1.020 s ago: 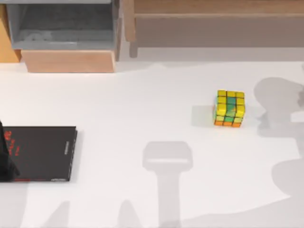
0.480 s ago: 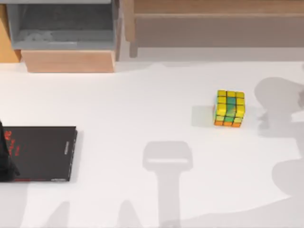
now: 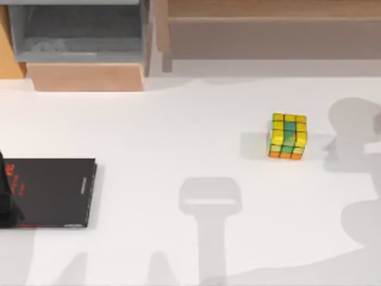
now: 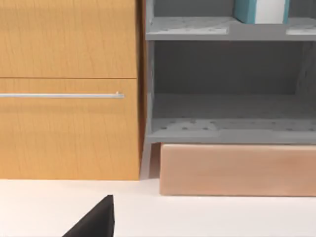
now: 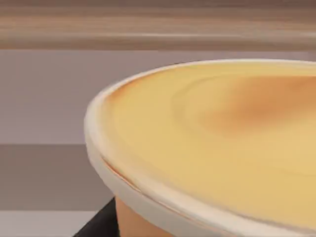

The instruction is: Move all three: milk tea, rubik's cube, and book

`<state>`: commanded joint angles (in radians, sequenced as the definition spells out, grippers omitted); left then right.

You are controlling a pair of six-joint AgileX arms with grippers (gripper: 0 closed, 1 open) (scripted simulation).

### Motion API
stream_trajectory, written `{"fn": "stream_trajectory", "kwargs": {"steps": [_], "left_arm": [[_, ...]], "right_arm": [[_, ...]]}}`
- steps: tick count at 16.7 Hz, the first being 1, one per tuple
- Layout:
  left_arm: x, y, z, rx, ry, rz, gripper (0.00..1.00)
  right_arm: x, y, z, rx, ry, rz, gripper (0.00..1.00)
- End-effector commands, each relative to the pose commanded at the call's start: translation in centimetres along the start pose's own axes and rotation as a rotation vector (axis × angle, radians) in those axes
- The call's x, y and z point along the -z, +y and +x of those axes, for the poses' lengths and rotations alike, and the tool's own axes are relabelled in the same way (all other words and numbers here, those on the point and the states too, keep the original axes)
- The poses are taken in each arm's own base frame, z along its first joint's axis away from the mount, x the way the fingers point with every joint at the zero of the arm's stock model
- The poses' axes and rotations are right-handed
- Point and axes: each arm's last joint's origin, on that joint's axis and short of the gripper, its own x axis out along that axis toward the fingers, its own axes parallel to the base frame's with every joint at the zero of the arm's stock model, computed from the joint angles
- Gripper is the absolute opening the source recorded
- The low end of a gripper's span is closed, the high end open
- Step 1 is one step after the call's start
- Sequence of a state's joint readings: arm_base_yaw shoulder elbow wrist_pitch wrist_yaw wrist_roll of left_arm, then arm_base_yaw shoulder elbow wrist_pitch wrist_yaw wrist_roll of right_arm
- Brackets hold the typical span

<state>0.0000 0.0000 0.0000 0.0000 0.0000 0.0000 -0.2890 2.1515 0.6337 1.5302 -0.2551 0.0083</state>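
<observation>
The white table (image 3: pixel 178 149) carried a grey shelf unit (image 4: pixel 227 89) along its back left, with a teal-and-white box standing on an upper shelf. A thin black book (image 3: pixel 50 192) lay at the left edge. The rubik's cube (image 3: pixel 287 136) sat right of centre, untouched. The milk tea (image 5: pixel 222 148) (lid close up) loomed before the right wrist camera; whether either claw was spread or pinching, I cannot tell.

yellow rubik's cube (image 3: pixel 287 136) upright on table's right.

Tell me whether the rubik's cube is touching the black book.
Apart. The top view shows the rubik's cube on the table's right half and the black book at its left edge, with bare white tabletop between them.
</observation>
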Motion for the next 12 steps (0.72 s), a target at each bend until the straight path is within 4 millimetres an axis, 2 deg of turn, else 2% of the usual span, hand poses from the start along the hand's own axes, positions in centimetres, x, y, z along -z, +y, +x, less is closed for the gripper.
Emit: {"fn": "stream_trajectory", "kwargs": {"steps": [8, 12], "left_arm": [[0.0, 0.0, 0.0, 0.0, 0.0, 0.0, 1.0], [0.0, 0.0, 0.0, 0.0, 0.0, 0.0, 1.0]], "right_arm": [[0.0, 0.0, -0.1, -0.002, -0.001, 0.0, 1.0], [0.1, 0.0, -2.2, -0.002, 0.005, 0.001, 1.0]]}}
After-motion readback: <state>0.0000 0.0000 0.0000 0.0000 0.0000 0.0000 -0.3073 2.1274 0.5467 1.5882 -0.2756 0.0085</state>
